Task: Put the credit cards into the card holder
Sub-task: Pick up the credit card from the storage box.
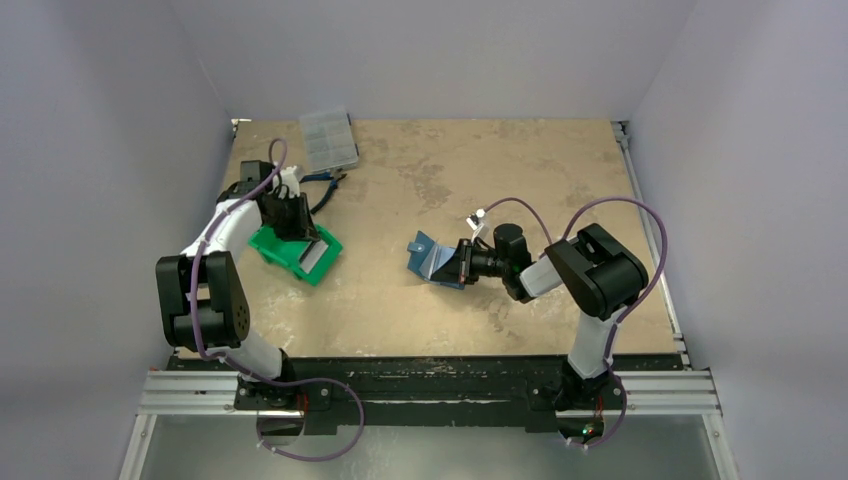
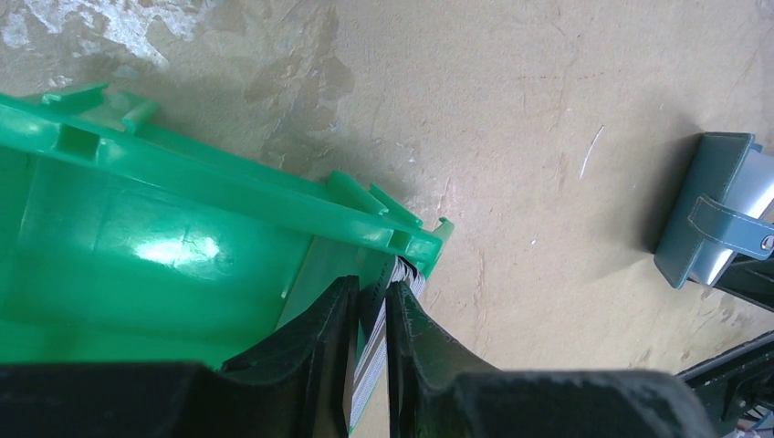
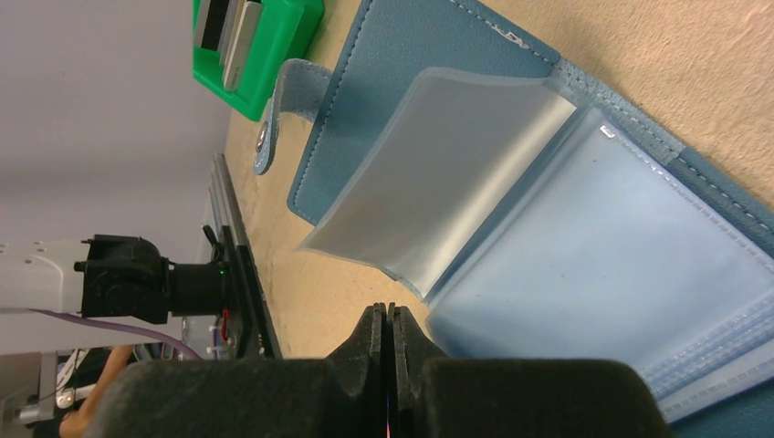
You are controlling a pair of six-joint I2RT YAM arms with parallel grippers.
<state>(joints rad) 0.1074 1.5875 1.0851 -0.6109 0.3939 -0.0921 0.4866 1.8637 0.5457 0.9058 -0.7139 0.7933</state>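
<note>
The credit cards (image 2: 370, 365) stand as a pale striped stack on edge in the green tray (image 2: 164, 246). They also show in the top view (image 1: 318, 258). My left gripper (image 2: 372, 297) is down in the tray's corner, closing on the stack, one finger on each side. The card holder (image 3: 593, 274) lies open in the middle of the table (image 1: 428, 258), its teal cover down and a shiny clear pocket lifted. Its clasp tab shows in the left wrist view (image 2: 721, 210). My right gripper (image 3: 390, 315) is shut, with its tips at the holder's near edge (image 1: 462, 262).
A clear compartment box (image 1: 328, 138) sits at the back left. A blue-handled tool (image 1: 325, 185) lies between it and the green tray (image 1: 285, 250). A small white cable fitting sits on the right wrist. Grey walls enclose the table.
</note>
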